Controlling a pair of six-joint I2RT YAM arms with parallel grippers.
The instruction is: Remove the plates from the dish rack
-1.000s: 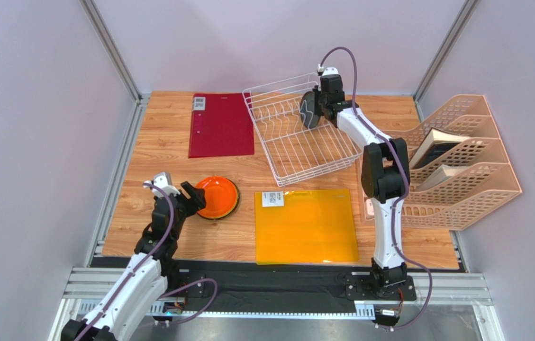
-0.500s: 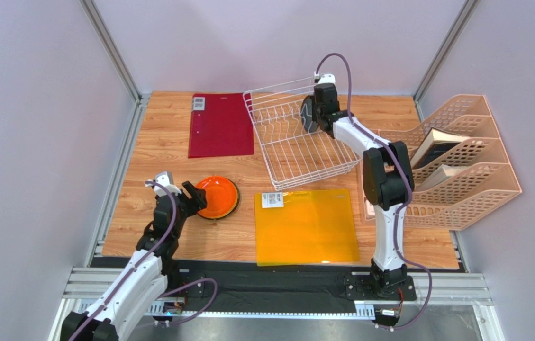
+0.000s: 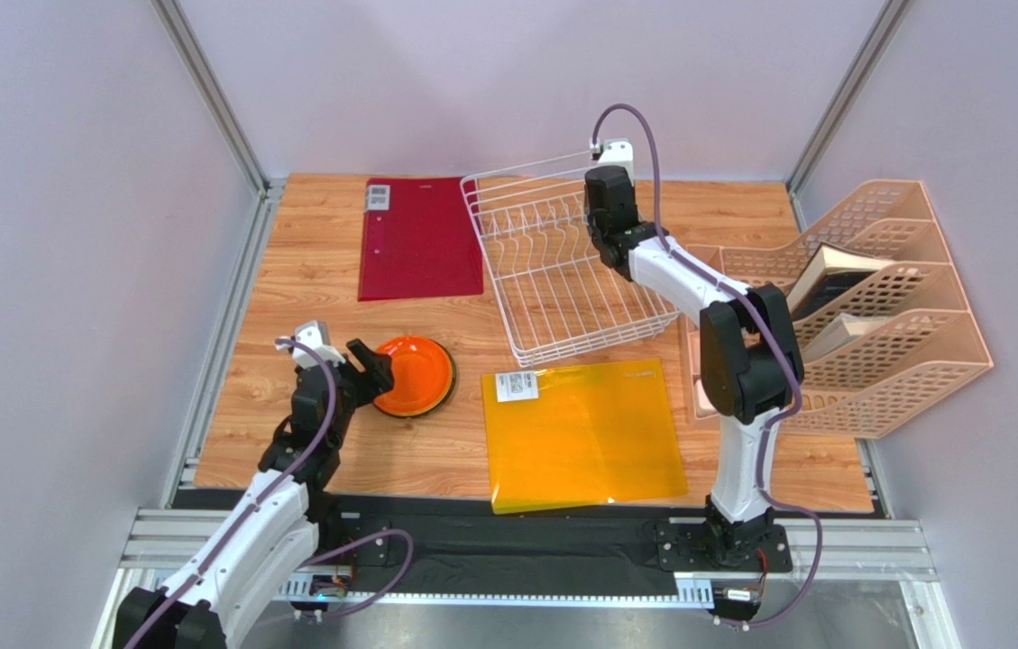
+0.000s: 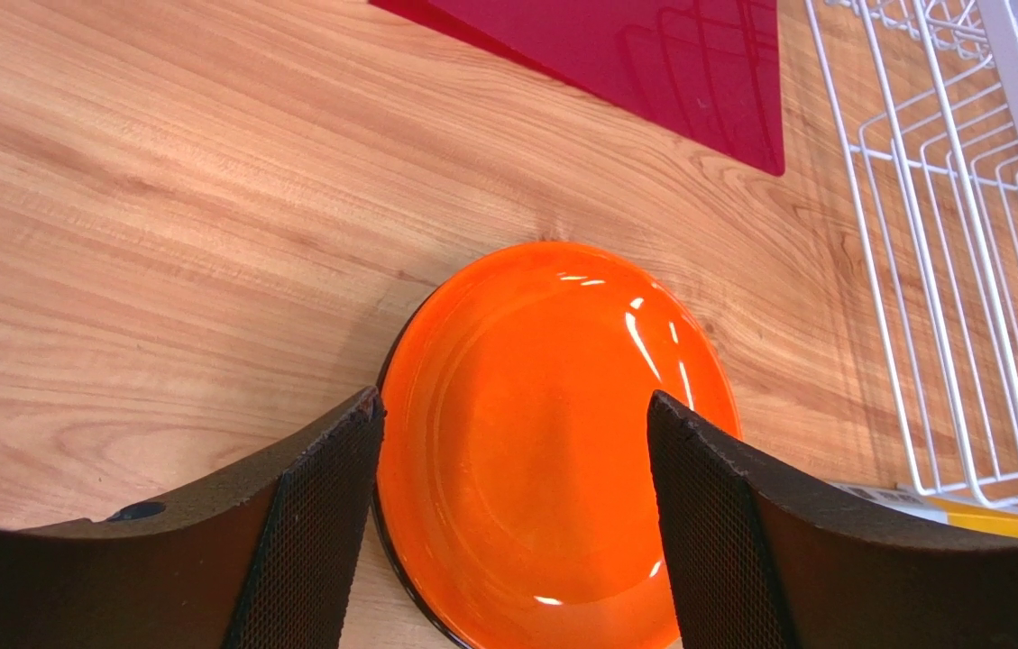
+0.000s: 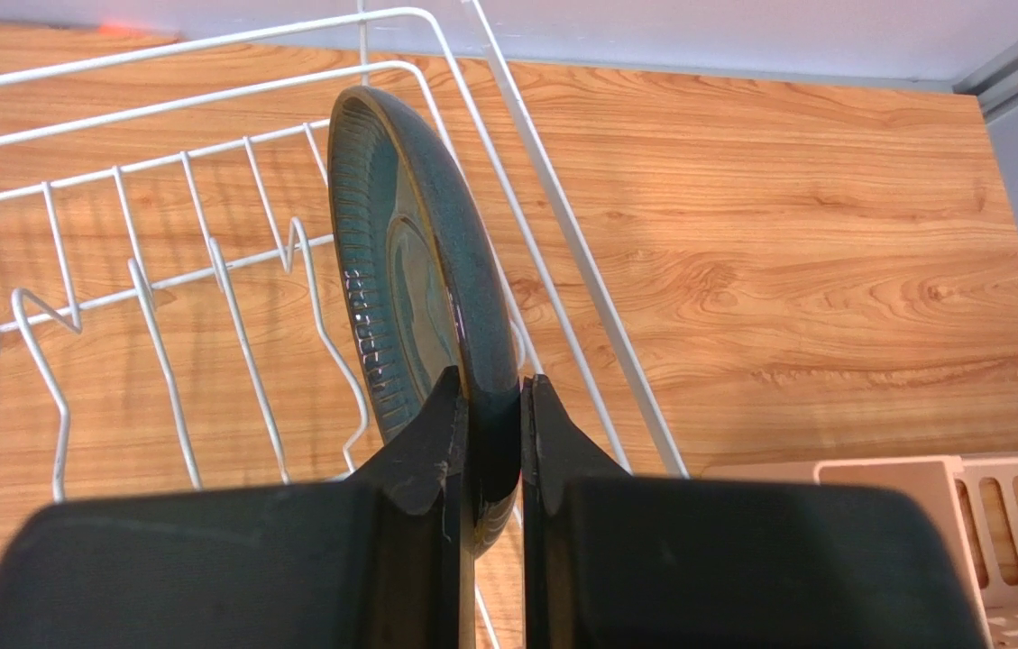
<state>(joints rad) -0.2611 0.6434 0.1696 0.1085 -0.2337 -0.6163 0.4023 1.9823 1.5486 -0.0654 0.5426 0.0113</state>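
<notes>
red mat [image 3: 422, 237], orange mat [image 3: 585, 430], peach file holders [image 3: 910, 365] on table [image 3: 311, 237].

Lab test cell, plain walls [image 3: 54, 244], aluminium frame [image 3: 212, 98], wooden tabletop [image 3: 300, 264]

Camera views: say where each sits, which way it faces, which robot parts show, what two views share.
Top external: above, behind the robot, facing down at the wooden table; left arm, right arm show.
Left wrist: looks down through the open left gripper at the round orange plate.
Right wrist: looks along the right gripper, shut on the dark teal-grey round plate.
The first two share the orange plate.
</notes>
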